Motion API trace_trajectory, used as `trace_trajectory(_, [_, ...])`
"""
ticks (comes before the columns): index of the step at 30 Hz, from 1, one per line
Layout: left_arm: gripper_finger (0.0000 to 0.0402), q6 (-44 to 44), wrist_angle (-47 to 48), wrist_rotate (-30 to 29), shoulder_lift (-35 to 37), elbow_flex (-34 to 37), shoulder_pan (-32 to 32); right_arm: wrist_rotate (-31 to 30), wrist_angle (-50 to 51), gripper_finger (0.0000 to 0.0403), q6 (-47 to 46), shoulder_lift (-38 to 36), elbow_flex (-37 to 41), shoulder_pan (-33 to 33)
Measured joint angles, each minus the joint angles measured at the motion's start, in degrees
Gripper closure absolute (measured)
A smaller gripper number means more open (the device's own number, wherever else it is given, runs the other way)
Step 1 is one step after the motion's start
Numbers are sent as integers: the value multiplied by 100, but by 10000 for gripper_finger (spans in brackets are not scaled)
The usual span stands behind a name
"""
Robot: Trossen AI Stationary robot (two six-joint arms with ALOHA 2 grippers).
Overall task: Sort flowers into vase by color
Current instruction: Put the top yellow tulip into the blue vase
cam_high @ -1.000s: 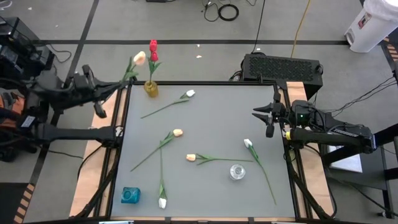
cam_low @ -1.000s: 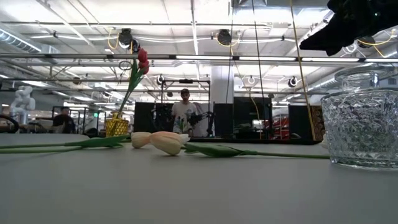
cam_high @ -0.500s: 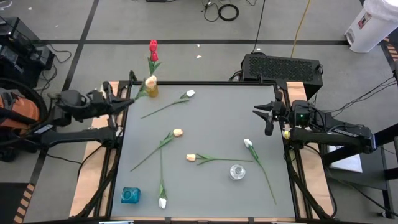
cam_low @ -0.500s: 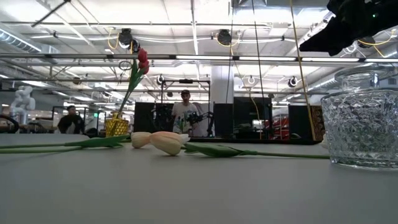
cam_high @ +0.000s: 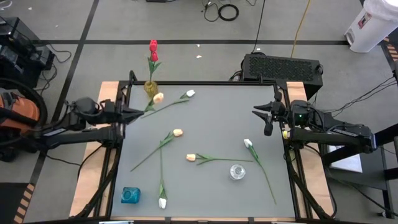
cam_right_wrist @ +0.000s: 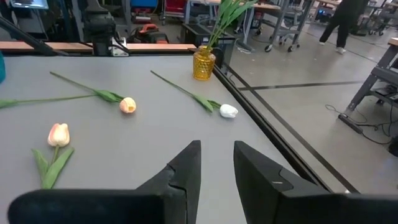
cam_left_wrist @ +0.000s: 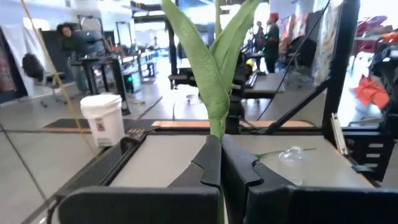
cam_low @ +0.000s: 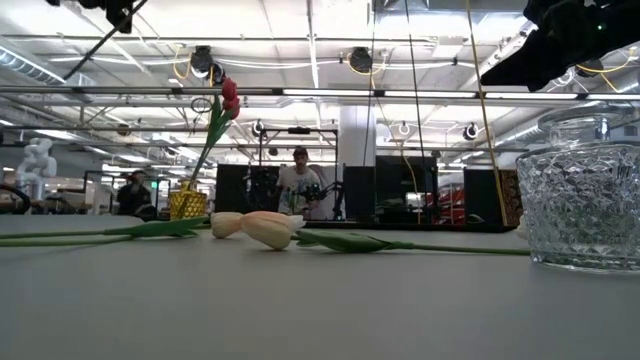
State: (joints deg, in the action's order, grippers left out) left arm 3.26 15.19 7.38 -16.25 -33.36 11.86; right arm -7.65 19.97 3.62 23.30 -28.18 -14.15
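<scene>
My left gripper (cam_high: 132,112) hangs over the table's left edge, shut on a cream-headed flower (cam_high: 158,98) whose head is just in front of the yellow vase (cam_high: 150,88). That vase holds a red flower (cam_high: 153,45). Several flowers lie flat on the grey table: a white one (cam_high: 190,93), a cream one (cam_high: 178,132), a peach one (cam_high: 191,157) and two more white ones (cam_high: 247,143) (cam_high: 162,203). A clear glass vase (cam_high: 237,172) and a blue vase (cam_high: 129,195) stand near the front. My right gripper (cam_high: 268,118) waits at the right edge, open, with nothing between its fingers (cam_right_wrist: 186,163). My left gripper pinches the flower's green stem where the leaves start (cam_left_wrist: 216,127), between its two shut fingers (cam_left_wrist: 208,163). The fingers come level from the table's left. The leaves (cam_left_wrist: 211,62) and the head reach out past the fingertips, and the flower is lifted clear of the table.
The table has a black frame (cam_high: 205,83) around it. A dark box (cam_high: 283,67) stands behind the far right corner. In the low view the glass vase (cam_low: 590,190) stands close on the right, and people show in the room beyond.
My left gripper has sunk and come a little toward the table's near edge, staying shut on the flower. The flower's head has come from beyond the far left corner down to a spot just in front of the yellow vase.
</scene>
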Motion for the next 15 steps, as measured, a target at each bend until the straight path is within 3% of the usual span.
trace_trajectory(15, [401, -424, -529, 602, 671, 1041, 1, 1, 7, 316, 24, 1, 0, 0])
